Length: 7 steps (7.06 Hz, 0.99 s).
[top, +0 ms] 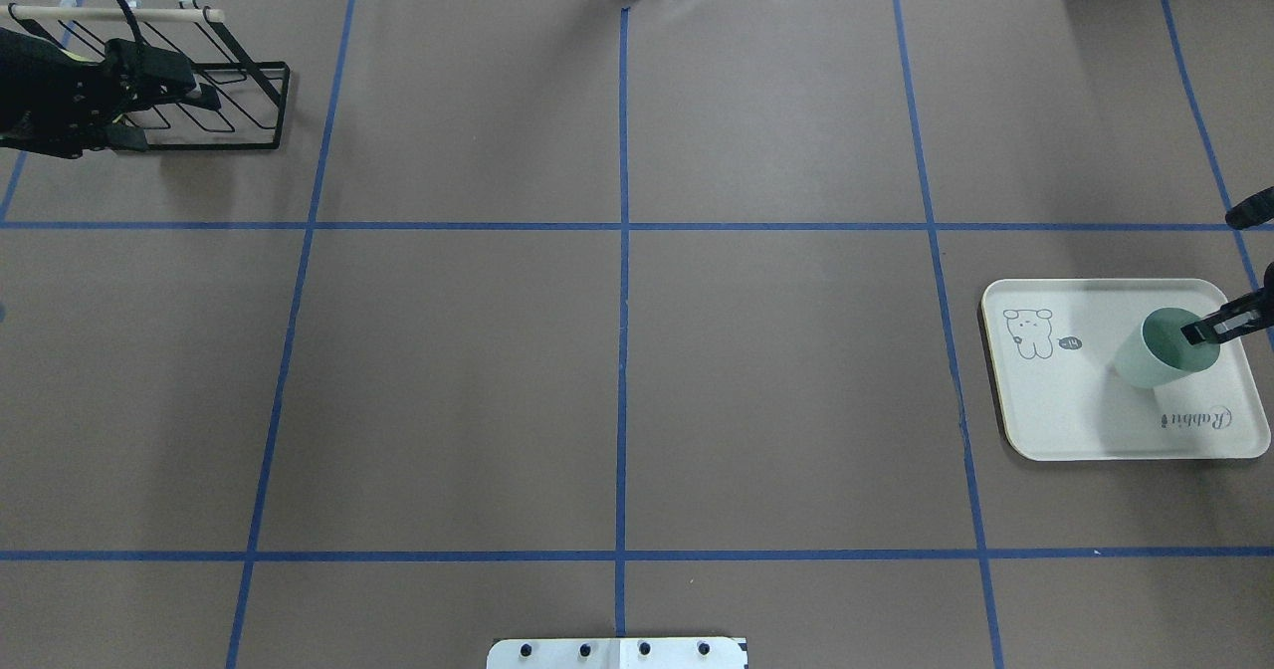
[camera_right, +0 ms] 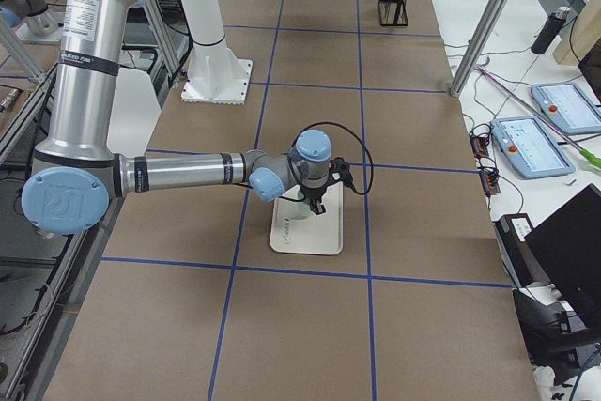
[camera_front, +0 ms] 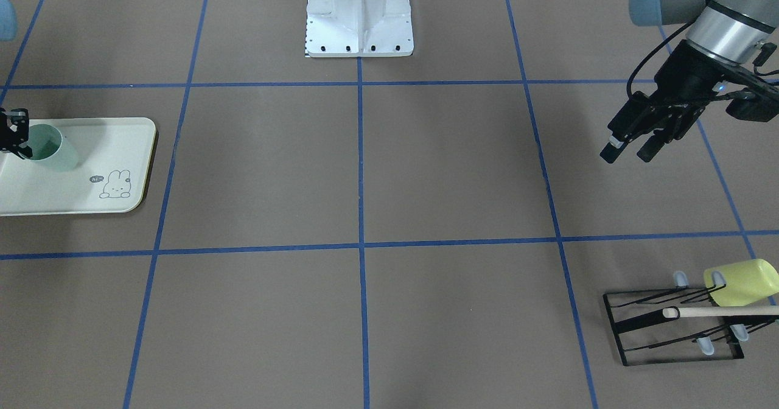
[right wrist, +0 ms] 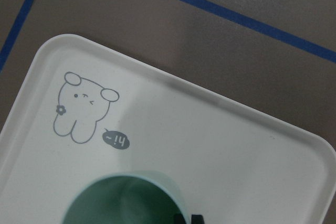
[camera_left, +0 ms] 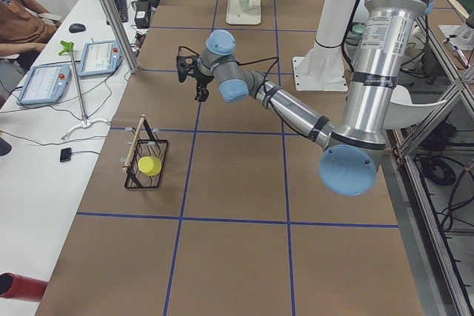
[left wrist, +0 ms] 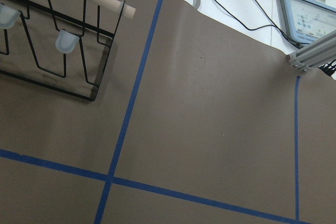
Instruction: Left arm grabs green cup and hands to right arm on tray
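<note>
The pale green cup (camera_front: 53, 151) (top: 1155, 358) stands upright on the cream tray (camera_front: 122, 144) (top: 1055, 400), on the side away from the bunny drawing. My right gripper (camera_front: 18, 144) (top: 1199, 332) comes down on the cup's rim, one finger inside, and its tips sit close together on the wall, so it looks shut on the cup. The right wrist view shows the cup's mouth (right wrist: 121, 203) and the tray (right wrist: 210, 145). My left gripper (camera_front: 630, 150) (top: 194, 90) hangs open and empty above the table on the opposite side, beside the wire rack.
A black wire rack (camera_front: 669, 327) (top: 244, 102) (left wrist: 52, 51) with a wooden bar holds a yellow-green cup (camera_front: 742, 281). The white mount base (camera_front: 359, 19) sits at the robot's edge. Blue tape lines grid the brown table. A person sits at the desk (camera_left: 22, 12).
</note>
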### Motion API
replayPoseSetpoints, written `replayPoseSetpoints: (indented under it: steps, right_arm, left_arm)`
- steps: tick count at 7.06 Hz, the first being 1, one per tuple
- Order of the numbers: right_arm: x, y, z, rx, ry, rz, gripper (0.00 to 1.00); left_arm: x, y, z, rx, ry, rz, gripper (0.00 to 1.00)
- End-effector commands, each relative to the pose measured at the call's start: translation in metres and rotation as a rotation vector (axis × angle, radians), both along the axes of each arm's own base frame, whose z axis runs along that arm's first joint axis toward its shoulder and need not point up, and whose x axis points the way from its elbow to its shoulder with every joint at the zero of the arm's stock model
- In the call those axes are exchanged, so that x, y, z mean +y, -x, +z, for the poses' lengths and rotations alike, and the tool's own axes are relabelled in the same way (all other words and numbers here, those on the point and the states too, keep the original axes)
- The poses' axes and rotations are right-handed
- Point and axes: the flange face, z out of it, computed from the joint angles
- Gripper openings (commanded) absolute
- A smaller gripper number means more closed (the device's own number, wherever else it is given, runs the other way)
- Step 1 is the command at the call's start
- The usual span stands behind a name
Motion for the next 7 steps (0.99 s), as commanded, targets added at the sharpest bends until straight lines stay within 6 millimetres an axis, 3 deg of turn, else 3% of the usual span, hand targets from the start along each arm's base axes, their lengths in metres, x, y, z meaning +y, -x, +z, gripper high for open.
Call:
replayPoseSetpoints:
  steps: [1,2,3,5,7]
  right_arm:
    - [-0.002,0.001,0.004,0.003,0.003,-0.002,0.09]
    - [-0.001,0.002,0.004,0.003,0.000,-0.006,0.61]
    - [-0.002,0.002,0.000,-0.003,-0.007,-0.008,1.00]
    - [0.003,-0.002,-0.018,-0.047,-0.014,-0.019,1.00]
    - [-0.001,-0.032,-0.036,-0.130,0.006,0.015,1.00]
  left_arm:
    - [0.000,-0.001,0.002,-0.003,0.004,0.000,1.00]
    - [-0.001,-0.001,0.002,-0.003,0.004,0.000,1.00]
    - [-0.001,-0.001,0.003,-0.003,0.005,0.000,1.00]
    - [-0.001,-0.001,0.003,-0.003,0.005,-0.001,1.00]
    - [-0.005,0.012,0.005,-0.048,-0.036,0.012,1.00]
